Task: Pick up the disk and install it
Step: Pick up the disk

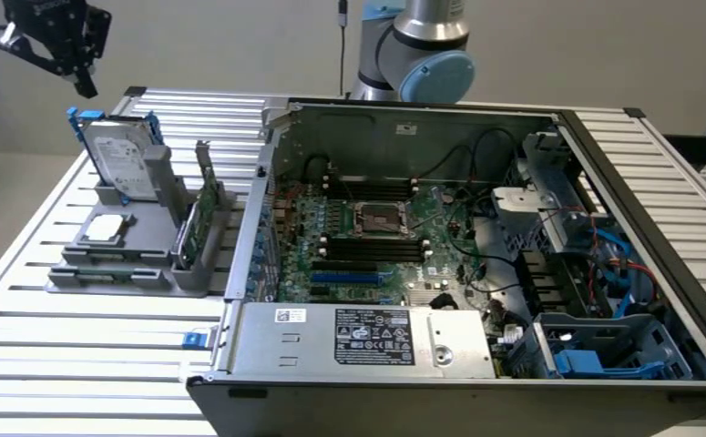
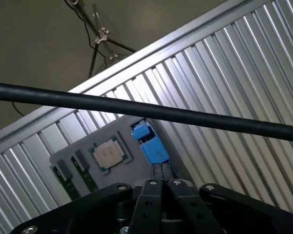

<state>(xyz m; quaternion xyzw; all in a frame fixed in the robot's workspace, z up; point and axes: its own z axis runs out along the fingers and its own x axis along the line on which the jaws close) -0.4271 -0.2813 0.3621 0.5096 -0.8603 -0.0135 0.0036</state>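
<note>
Lying open on the slatted counter (image 1: pixel 36 350), the computer case (image 1: pixel 450 264) takes up the near and right part of the exterior view. The blue-fitted bay (image 1: pixel 596 355) at its near right corner is likely where a drive would go. Just beside the case, on the exterior view's left, a grey holder (image 1: pixel 127 269) carries a small square chip (image 1: pixel 106 228) and a green card (image 1: pixel 200 205) set on edge. Farther back in that holder the disk (image 1: pixel 122 159) stands upright in its blue frame, untouched. Farthest off, the end effector (image 1: pixel 83 84) hangs in the air above and beyond the disk, well apart from it, its fingers (image 2: pixel 157 173) pressed together and holding nothing. The pickup step is in hand, with no grasp made — by my reading, taking the disk calls for spreading those fingers and lining them up over its upper edge.
</note>
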